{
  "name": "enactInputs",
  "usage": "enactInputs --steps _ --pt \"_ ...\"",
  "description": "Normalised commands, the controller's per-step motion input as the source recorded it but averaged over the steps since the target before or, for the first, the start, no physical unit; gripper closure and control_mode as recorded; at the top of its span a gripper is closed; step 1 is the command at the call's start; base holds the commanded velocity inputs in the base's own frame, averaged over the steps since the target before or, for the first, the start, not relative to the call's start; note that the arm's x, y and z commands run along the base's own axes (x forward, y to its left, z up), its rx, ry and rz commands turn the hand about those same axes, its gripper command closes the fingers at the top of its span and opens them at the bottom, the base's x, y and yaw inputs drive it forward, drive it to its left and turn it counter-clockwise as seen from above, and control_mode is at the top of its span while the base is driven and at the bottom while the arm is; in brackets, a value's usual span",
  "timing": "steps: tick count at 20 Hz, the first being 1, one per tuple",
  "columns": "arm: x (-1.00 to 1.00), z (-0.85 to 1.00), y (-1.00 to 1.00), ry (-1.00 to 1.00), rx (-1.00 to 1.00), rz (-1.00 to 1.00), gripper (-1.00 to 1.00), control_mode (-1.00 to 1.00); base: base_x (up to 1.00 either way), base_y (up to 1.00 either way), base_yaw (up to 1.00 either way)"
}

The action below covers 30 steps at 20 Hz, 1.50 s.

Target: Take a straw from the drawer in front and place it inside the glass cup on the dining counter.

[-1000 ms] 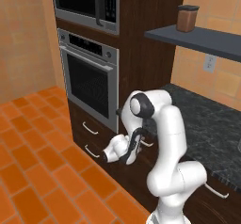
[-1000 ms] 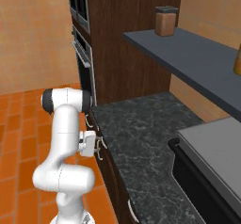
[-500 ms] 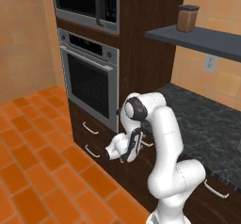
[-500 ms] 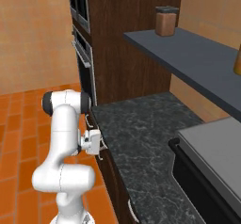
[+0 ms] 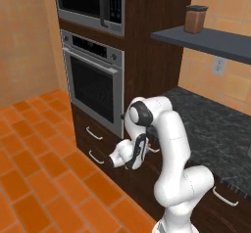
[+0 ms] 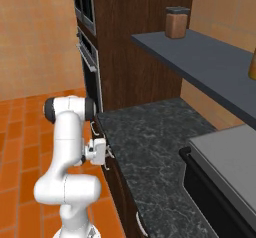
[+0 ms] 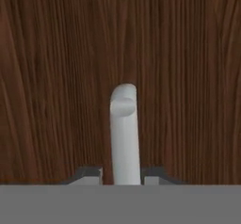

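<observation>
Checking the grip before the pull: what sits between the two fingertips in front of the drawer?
In the hand view, the drawer's silver handle runs up between the fingertips of the gripper, close on both sides.

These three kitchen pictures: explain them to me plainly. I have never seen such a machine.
The white jointed machine is a robot arm on a driving base. Two pictures come from cameras on that base, behind the arm to its left and right. The third looks along its hand, whose two fingertips stand either side of a silver handle on the dark wooden drawer front, not yet closed on it. The drawer sits under a black speckled countertop, beside a built-in oven. A brown jar stands on the shelf.
</observation>
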Motion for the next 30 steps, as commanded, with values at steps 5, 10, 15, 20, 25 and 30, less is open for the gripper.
enactInputs --steps 5,10,15,20,25,30 --pt "-0.44 0.02 0.62 0.0 0.05 0.04 1.0 -1.0 0.0 0.0 0.0" --pt "-0.45 0.08 1.0 0.0 0.02 0.07 1.0 -1.0 0.0 0.0 0.0" --pt "-0.4 0.1 1.0 0.04 0.0 0.08 1.0 -1.0 0.0 0.0 0.0" --pt "-0.32 0.11 1.0 0.11 0.0 0.08 1.0 -1.0 0.0 0.0 0.0" --pt "-0.27 0.09 1.0 0.15 0.01 0.08 1.0 -1.0 0.0 0.0 0.0" --pt "-0.08 0.14 0.81 0.25 0.14 0.05 -1.0 -1.0 0.0 0.0 0.0"
